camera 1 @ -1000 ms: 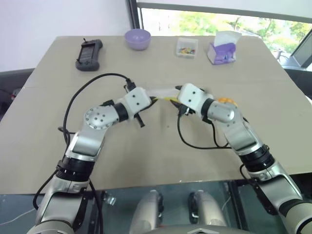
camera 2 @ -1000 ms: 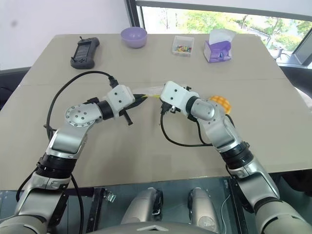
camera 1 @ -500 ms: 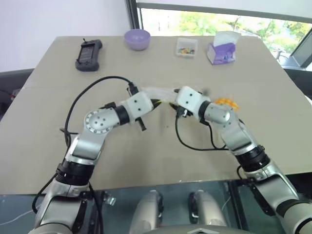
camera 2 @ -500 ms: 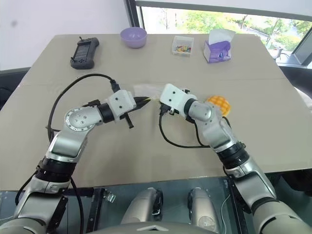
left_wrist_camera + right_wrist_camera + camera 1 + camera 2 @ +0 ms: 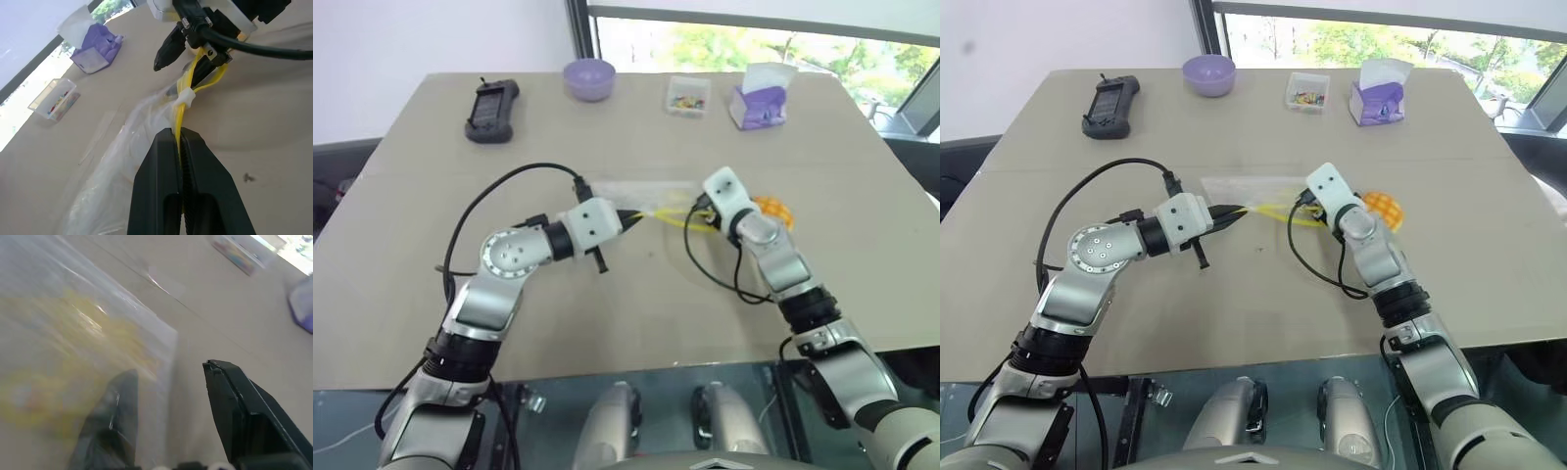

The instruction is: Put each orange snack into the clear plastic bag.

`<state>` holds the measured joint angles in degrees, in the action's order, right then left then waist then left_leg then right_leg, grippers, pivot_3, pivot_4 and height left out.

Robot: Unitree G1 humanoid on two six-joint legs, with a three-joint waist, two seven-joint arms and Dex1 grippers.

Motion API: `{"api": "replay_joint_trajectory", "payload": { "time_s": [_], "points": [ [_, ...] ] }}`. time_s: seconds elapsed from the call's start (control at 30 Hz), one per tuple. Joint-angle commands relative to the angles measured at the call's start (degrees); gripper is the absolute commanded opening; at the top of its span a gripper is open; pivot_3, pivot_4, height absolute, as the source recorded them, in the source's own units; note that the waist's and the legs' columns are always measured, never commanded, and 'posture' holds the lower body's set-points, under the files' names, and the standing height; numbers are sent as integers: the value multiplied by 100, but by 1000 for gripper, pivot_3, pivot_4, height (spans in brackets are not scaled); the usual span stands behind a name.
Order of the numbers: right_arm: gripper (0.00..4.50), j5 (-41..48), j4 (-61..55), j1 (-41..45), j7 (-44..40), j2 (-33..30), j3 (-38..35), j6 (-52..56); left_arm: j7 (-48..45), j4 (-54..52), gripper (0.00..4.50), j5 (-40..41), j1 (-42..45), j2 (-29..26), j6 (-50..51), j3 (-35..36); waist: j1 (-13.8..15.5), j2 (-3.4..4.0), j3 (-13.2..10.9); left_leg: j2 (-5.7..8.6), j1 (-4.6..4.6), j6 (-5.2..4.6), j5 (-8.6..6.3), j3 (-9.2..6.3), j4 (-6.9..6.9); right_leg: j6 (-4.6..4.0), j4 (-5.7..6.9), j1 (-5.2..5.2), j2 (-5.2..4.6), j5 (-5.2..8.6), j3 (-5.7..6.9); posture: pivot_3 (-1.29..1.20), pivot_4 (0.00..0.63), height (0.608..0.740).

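Left tool was clamped on the yellow seal strip of the clear plastic bag. My right tool stood half-open, one finger inside the mouth. Opening seemed underway; next I judged to fetch the orange snack, lying on the surface beside my right wrist.

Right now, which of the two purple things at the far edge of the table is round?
The purple round plastic bowl, beside the dark handheld controller; the other, the purple tissue pack, is boxy.

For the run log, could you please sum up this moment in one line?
left hand: shut on clear plastic bag | right hand: open at bag mouth | orange snack: on table, outside bag
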<state>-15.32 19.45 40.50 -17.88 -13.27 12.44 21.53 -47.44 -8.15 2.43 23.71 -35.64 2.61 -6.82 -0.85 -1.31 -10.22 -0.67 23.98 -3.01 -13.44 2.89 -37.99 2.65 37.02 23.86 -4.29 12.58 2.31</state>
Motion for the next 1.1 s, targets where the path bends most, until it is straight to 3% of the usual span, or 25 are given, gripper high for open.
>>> {"api": "replay_joint_trajectory", "payload": {
  "time_s": [0.03, 0.2, 0.3, 0.37, 0.8, 1.07, 1.1],
  "points": [
    [2327, 116, -266, 39, -50, -83, -88, -457, 156, -261, 0, 41, -60, -45, 172, 215, -19, 0, 0, -1, 0, -1, -1, 1, 0, 0, 0, 1, 2, 0, -2, 0, 150, 740],
    [2327, 577, -865, -105, -917, -214, -26, -528, 314, -131, 0, -55, 18, -61, 306, 229, -3, 0, 0, -10, -1, -18, -11, 0, 0, 0, 1, 1, 9, 0, -3, 0, 150, 740],
    [3144, 576, -1089, -148, -1041, -238, 45, -551, 364, -51, 0, -117, 87, -29, 319, 169, 4, 0, 0, -10, -1, -20, -12, 1, -3, 1, 0, 0, 8, 0, -3, 0, 150, 740],
    [4086, 532, -1280, -199, -1035, -229, 90, -583, 421, 24, 0, -185, 152, 19, 360, 120, 16, 0, 0, -10, 0, -21, -12, 1, -4, 1, 1, -1, 8, 0, -2, 0, 150, 740],
    [4086, 841, -2865, -791, -1638, -983, -194, -313, 857, 328, 0, -503, 456, 117, 985, 145, 28, 0, 0, -11, 1, -20, -12, -1, -10, 0, 1, -2, 9, 0, 1, 0, 150, 740],
    [301, 1348, -3223, -966, -1667, -614, -129, 474, 908, 302, 0, -467, 610, 231, 1033, 115, 19, 0, 0, -25, 1, -20, -12, 1, -18, 0, 1, -3, 19, -1, -1, 0, 150, 740],
    [104, 1384, -3164, -945, -1612, -488, -98, 562, 905, 291, 0, -441, 633, 259, 1013, 121, 19, 0, 0, -26, 1, -21, -13, 2, -19, -1, 1, -3, 19, -1, -1, 0, 150, 740]
  ]
}}
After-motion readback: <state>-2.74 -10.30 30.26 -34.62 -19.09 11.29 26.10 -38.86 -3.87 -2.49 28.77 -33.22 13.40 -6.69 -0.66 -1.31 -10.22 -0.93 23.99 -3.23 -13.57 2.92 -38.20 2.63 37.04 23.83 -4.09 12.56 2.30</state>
